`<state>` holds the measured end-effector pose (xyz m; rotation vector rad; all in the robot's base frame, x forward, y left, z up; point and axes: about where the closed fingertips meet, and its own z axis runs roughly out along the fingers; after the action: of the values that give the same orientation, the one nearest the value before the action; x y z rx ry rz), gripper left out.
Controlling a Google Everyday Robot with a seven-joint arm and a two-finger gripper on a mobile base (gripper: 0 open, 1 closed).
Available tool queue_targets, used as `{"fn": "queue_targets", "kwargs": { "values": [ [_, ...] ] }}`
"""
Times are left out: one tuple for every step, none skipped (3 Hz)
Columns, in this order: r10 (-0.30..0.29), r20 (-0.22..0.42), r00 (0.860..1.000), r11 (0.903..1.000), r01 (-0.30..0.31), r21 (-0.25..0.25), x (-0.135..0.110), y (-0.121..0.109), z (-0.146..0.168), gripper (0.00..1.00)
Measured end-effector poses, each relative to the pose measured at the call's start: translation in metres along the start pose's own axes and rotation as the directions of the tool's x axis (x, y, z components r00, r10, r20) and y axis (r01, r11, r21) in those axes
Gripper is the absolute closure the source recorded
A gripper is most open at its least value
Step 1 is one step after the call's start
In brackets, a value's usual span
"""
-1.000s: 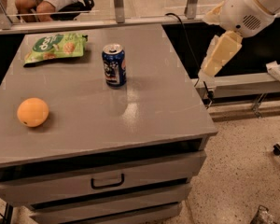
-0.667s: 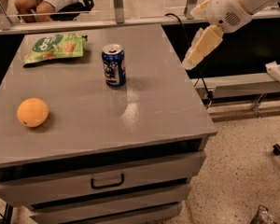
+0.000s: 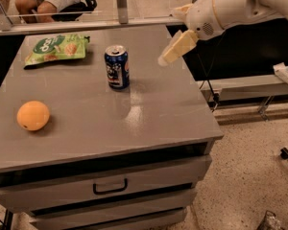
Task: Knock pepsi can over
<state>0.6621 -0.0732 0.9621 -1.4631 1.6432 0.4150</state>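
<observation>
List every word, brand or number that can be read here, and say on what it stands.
On the pepsi can: a logo patch, lettering too blurred to read.
On the green snack bag: white lettering, too blurred to read.
On the gripper, in the air beside the can: none.

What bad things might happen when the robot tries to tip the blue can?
The cream-coloured end effector hovers over the right side of the grey table, apart from the upright dark-blue aluminium pepsi can.
1. A sweep that goes too high or too far back might miss the can.
2. A hard push might send the can rolling into the green snack bag or the round orange fruit, or off the table's edge.
</observation>
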Motion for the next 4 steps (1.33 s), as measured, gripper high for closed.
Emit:
{"fn": "queue_targets", "kwargs": {
  "values": [
    [-0.01,0.118,0.993,0.9995,0.014,-0.028,-0.017,0.004,0.039,0.0],
    [-0.003,0.223,0.975,0.994,0.027,-0.106,-0.034,0.019,0.083,0.0],
    [0.019,0.262,0.965,0.9864,0.024,-0.163,-0.038,0.031,0.105,0.0],
    [0.041,0.262,0.964,0.9636,0.031,-0.266,-0.037,0.055,0.122,0.18]
  ]
}}
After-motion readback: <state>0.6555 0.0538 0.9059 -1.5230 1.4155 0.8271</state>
